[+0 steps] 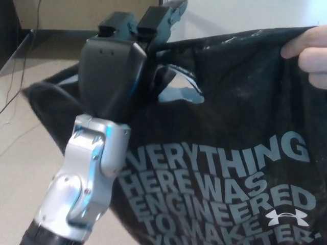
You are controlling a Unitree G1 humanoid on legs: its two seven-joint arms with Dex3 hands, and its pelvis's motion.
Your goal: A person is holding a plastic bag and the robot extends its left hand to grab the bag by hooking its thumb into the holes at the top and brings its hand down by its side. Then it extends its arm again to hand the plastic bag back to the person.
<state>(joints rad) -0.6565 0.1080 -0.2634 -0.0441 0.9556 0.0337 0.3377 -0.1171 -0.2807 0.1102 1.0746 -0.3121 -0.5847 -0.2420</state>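
Note:
A black plastic bag (230,153) with grey lettering fills the right and middle of the head view. A person's hand (309,53) pinches its top right corner. My left hand (120,71) is raised against the bag's top left. Its thumb is hooked into the handle hole (179,94), and the two fingers (161,15) reach up past the bag's top edge. The strip of bag above the hole lies between thumb and fingers. My silver left forearm (84,184) rises from the bottom left. My right hand does not show.
A beige floor (30,138) lies at the left with a thin cable (13,87) across it. A light wall (245,15) stands behind the bag, and a dark panel (6,30) sits at the far left edge.

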